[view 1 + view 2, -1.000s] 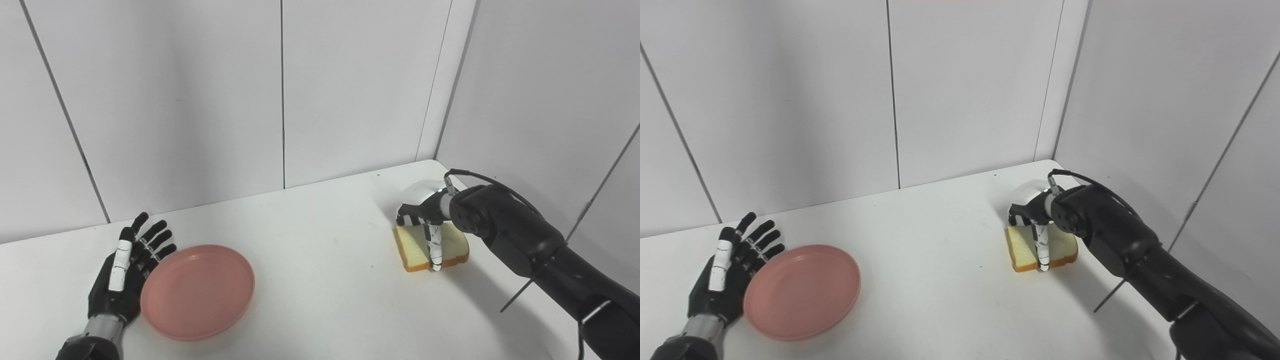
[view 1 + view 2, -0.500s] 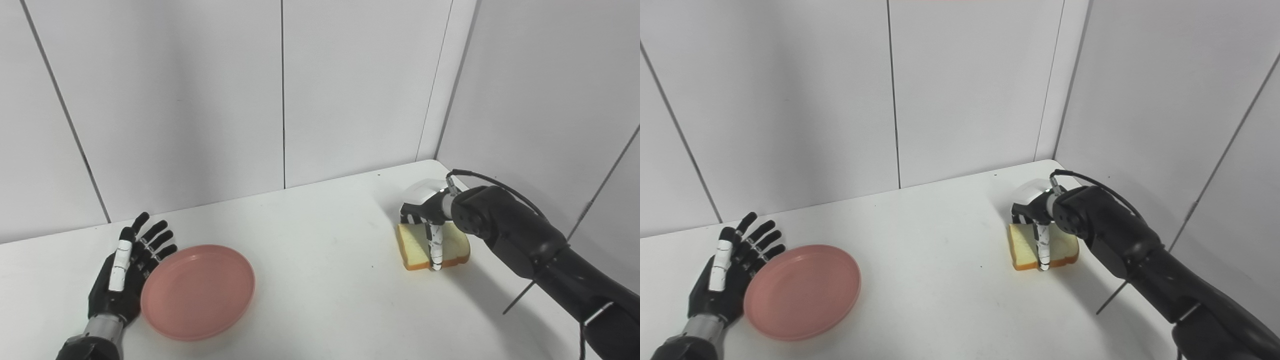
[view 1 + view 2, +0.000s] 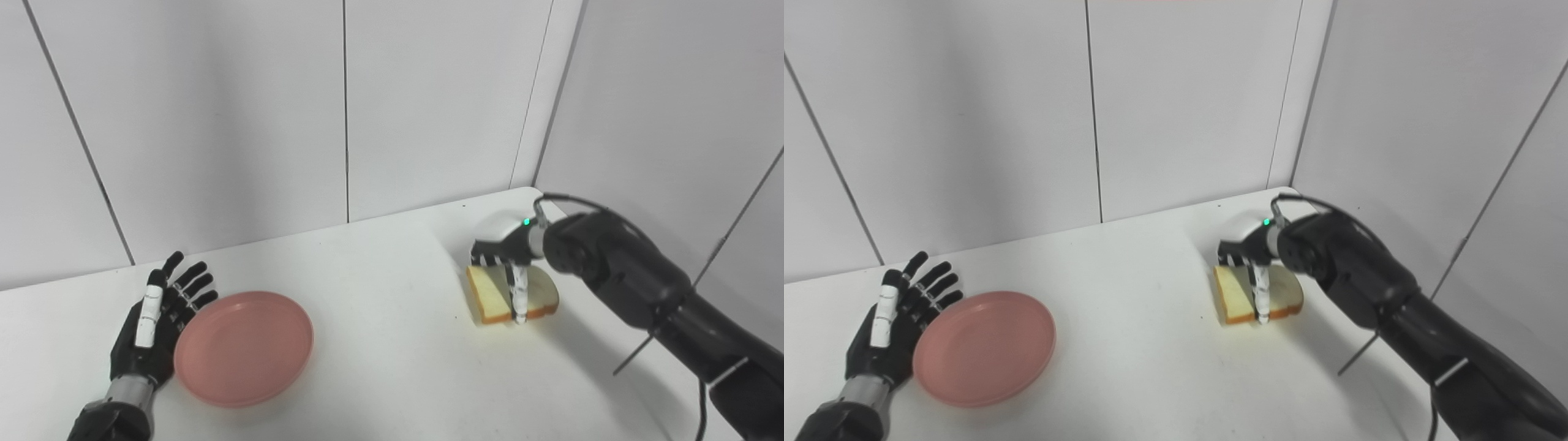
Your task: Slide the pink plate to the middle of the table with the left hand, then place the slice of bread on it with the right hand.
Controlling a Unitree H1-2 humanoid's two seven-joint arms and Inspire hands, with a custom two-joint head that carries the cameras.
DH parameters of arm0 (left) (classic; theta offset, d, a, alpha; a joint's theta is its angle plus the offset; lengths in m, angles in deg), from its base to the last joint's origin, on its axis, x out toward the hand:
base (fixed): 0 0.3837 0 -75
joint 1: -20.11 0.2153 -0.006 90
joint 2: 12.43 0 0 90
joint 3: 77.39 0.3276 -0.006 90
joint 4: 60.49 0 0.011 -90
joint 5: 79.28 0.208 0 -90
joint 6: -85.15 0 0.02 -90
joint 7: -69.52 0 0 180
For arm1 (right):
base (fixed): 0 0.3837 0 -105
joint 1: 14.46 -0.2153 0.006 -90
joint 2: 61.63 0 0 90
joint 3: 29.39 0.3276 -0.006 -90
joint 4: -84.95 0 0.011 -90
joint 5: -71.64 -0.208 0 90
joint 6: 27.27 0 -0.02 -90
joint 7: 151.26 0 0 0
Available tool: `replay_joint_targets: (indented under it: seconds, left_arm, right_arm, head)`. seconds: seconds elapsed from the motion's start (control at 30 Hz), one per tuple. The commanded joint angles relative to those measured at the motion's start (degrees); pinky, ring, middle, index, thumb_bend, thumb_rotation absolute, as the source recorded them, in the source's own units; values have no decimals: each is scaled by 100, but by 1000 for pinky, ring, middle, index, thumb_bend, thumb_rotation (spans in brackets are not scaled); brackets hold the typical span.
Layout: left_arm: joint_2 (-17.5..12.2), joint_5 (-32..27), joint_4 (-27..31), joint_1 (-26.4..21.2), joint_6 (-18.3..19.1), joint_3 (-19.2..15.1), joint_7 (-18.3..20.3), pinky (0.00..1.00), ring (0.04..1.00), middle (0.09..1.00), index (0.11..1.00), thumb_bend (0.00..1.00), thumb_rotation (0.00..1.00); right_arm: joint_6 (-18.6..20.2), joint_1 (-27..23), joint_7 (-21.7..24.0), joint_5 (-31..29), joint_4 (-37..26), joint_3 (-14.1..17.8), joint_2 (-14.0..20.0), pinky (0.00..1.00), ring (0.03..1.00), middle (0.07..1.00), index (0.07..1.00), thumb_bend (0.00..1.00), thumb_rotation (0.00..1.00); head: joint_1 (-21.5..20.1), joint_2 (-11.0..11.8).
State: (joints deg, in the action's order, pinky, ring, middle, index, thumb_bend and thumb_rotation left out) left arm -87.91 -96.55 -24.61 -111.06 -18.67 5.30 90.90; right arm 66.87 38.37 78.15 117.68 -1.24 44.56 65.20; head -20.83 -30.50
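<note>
The pink plate (image 3: 244, 349) lies flat near the table's front left. My left hand (image 3: 153, 324) stands open on edge beside it, fingers spread and pointing away, its palm against the plate's left rim. At the right, the slice of bread (image 3: 490, 300) has a pale face and a brown crust. My right hand (image 3: 508, 251) comes down on it from above, shut on it: the white thumb presses its near edge and the fingers curl over its far edge. Whether the bread touches the table I cannot tell.
The white table (image 3: 380, 318) is boxed in by white wall panels behind and on the right, close to my right arm (image 3: 618, 275). A stretch of bare tabletop separates the plate from the bread.
The right hand and the bread have moved a little to the left, toward the table's middle. The picture has shifted slightly upward. The left hand and the plate stay where they were.
</note>
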Motion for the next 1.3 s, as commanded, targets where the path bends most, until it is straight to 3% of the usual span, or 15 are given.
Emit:
replay_joint_targets:
  seconds: [0.0,0.2,0.27,0.4,0.53,0.73,0.83,0.93,0.97,1.03,1.27]
  left_arm:
    - [71,53,-61,73,49,31,-33,749,829,824,911,886,731]
    - [133,114,-64,72,-4,63,-144,752,818,811,910,904,724]
    - [157,154,-65,70,-25,83,-178,751,816,811,907,911,729]
    - [236,179,-57,77,-37,88,-240,743,816,815,899,940,723]
    - [319,179,-59,78,-54,105,-249,749,819,810,903,941,717]
    - [414,233,-161,21,-106,138,-313,729,814,817,895,948,721]
    - [478,261,-228,-24,-107,121,-392,704,801,810,894,957,722]
    - [542,318,-297,-65,-148,137,-474,704,798,807,891,954,731]
    - [568,328,-344,-84,-170,140,-493,715,800,809,892,949,733]
    - [616,328,-401,-105,-196,131,-527,727,797,805,888,952,719]
    - [741,384,-566,-144,-316,134,-716,698,789,796,878,960,707]
  right_arm:
    - [143,-431,32,-17,-245,155,141,397,448,540,666,811,150]
    - [-31,-846,113,-95,-385,94,56,384,442,530,644,802,152]
    - [-108,-970,133,-171,-405,64,-3,419,481,571,659,797,188]
    - [-143,-1194,205,-178,-468,-88,-219,399,462,557,646,812,193]
    - [-153,-1438,319,-157,-468,-286,-490,446,509,591,624,801,193]
    - [-173,-1690,223,53,-432,-531,-933,375,440,534,694,806,203]
    - [-199,-1812,102,35,-354,-586,-1218,311,376,479,669,841,182]
    - [-219,-1880,7,-135,-241,-535,-1420,300,372,474,644,860,151]
    - [-251,-1910,-31,-201,-195,-526,-1480,310,385,478,634,690,62]
    - [-313,-1973,-129,-250,-117,-550,-1596,281,351,477,629,587,8]
    - [-449,-2200,-220,-311,206,-680,-1929,302,378,481,639,569,0]
  head:
    - [46,-6]
    - [284,4]
    - [370,4]
    - [559,8]
    - [912,-2]
    - [1276,8]
    - [1435,24]
    - [1602,34]
    - [1723,42]
    - [1836,45]
    - [2174,43]
